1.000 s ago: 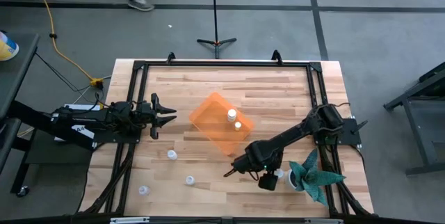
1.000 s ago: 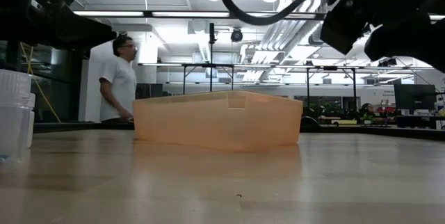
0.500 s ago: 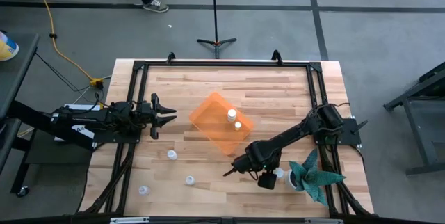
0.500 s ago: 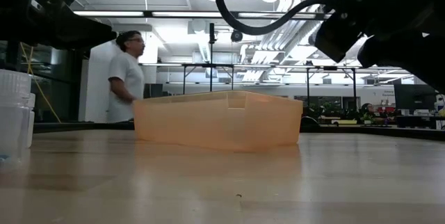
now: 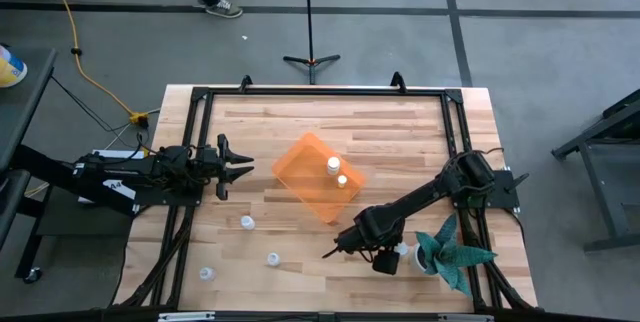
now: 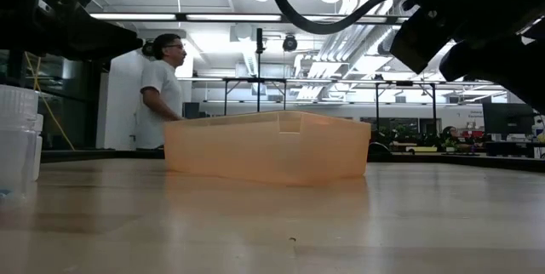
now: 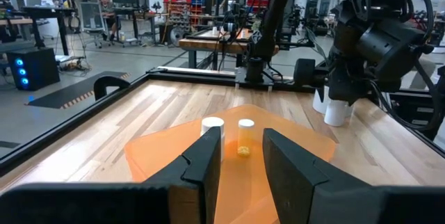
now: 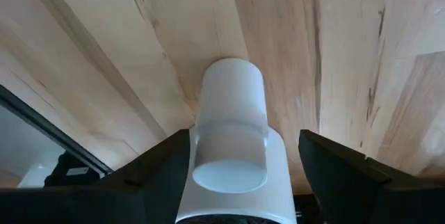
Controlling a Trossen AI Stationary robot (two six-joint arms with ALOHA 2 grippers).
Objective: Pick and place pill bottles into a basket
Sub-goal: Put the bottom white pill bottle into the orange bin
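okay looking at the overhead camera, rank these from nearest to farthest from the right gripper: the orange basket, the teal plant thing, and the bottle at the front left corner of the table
From the right gripper:
1. Teal plant, just beside it toward the table's right edge.
2. Orange basket, mid-table, holding two bottles.
3. Front-left bottle, far across, near the table's left corner.

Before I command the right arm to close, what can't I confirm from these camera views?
- High view: the right gripper and arm cover the small white pill bottle; contact unreadable.
- Right wrist view: the bottle sits between open fingers, the white pot beside it cut off by the frame edge.
- Low view: the shallow translucent orange plastic basket wall hides the bottles inside.
- High view: the person is cut off by the top edge.
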